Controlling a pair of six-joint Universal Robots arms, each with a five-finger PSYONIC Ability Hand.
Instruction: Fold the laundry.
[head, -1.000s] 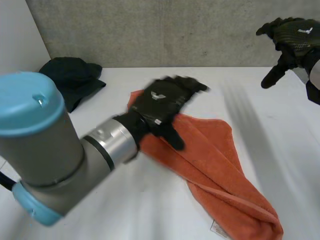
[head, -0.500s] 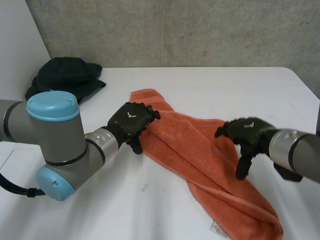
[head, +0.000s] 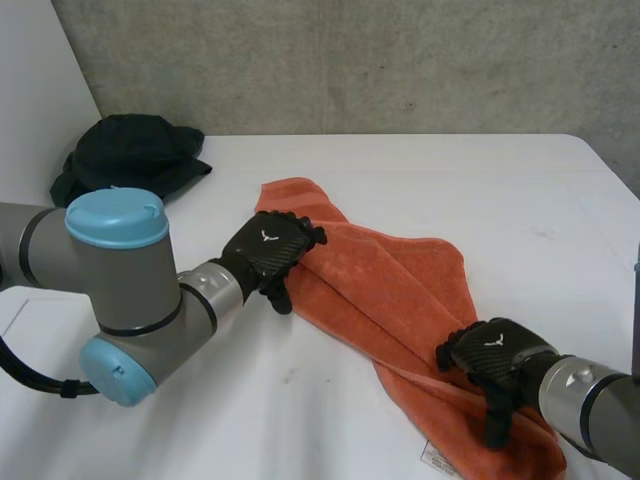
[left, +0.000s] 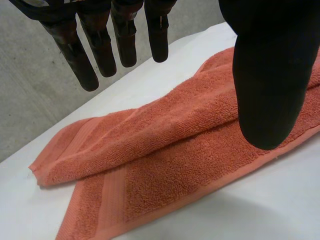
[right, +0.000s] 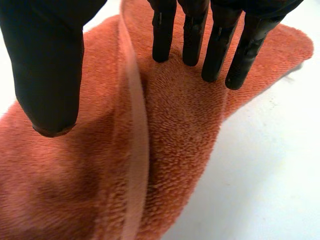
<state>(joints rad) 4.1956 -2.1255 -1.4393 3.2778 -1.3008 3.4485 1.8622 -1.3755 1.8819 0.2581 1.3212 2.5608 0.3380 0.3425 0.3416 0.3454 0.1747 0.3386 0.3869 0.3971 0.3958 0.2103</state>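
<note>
Currently both hands splayed, gripping nothing: left hand (head: 265, 250) over far end of orange towel (head: 400, 290), right hand (head: 492, 352) over near end. Risk: pinching one layer only would bunch it further.

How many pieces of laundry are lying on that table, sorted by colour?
Orange: 1, the towel
Black: 1, the cap
Total: 2
</note>
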